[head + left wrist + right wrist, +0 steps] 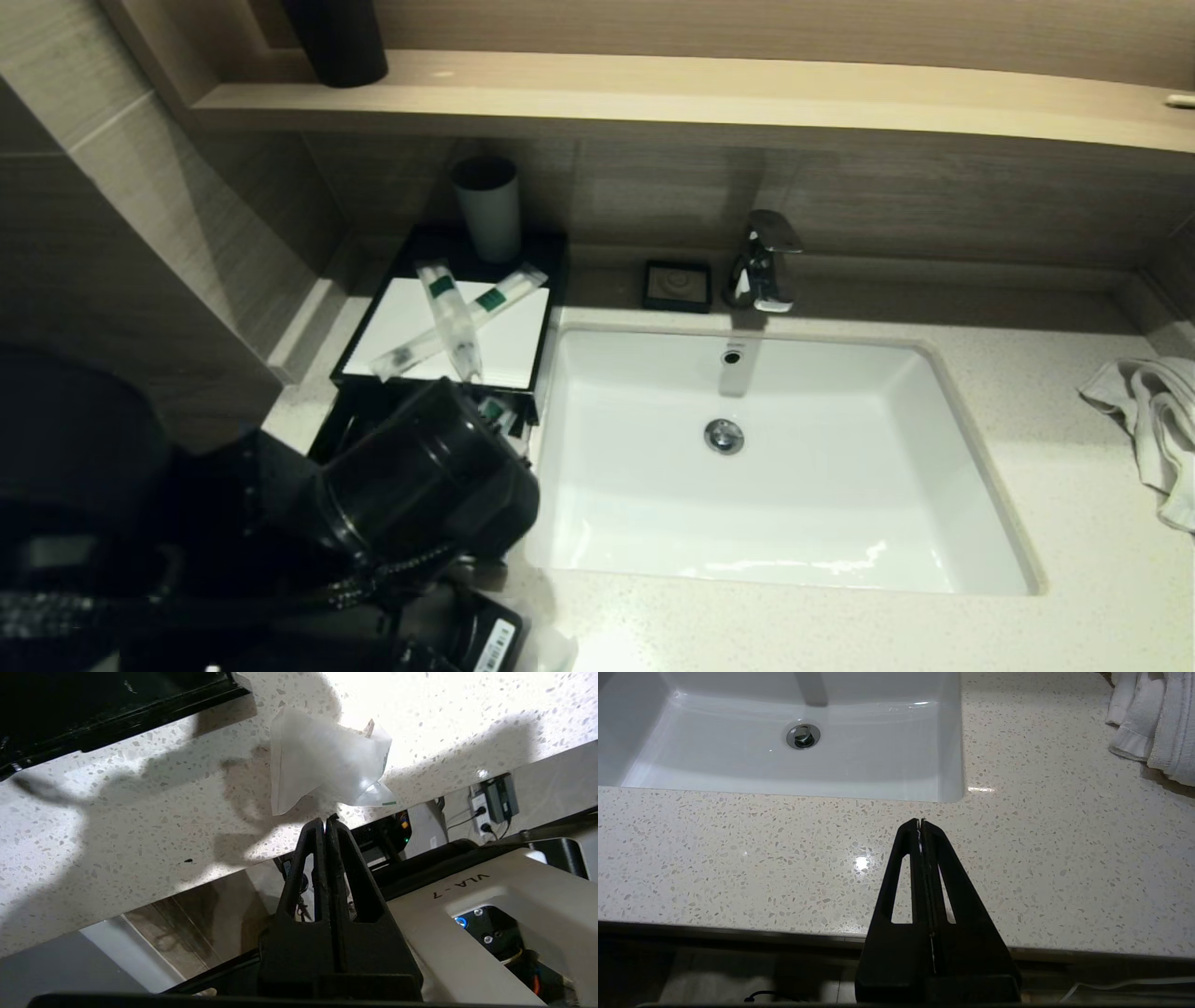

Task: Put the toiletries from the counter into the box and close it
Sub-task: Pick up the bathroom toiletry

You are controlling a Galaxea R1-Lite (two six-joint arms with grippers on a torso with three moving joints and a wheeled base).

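Head view, box: a black box point(448, 327) is seen on the tabletop point(1027, 448) just left of the sink point(775, 457). Its white top carries two long clear tubes point(455, 322) that lie crossed. A grey cup point(488, 207) stands at the back of the box.
Head view, left arm: the big black arm point(411, 485) is seen low down in front of the box. Its gripper is hidden here.
Left wrist view, gripper: the left gripper point(325, 823) is pressed closed with nothing in it. It is held near the front edge of the tabletop.
Left wrist view, packet: a small white plastic packet point(322, 760) lies flat on the tabletop, just past the fingertips point(317, 833) and apart from them. A black edge of the box point(117, 704) is seen further off.
How the packet will handle: it is judged to be light, soft and crinkly, and a bit slippery. It is best pinched at its puffed-up middle or at a loose corner. The gripper must be opened first.
Right wrist view, gripper: the right gripper point(922, 823) is closed and empty, parked over bare tabletop near the sink corner. A white towel point(1153, 718) lies well apart.
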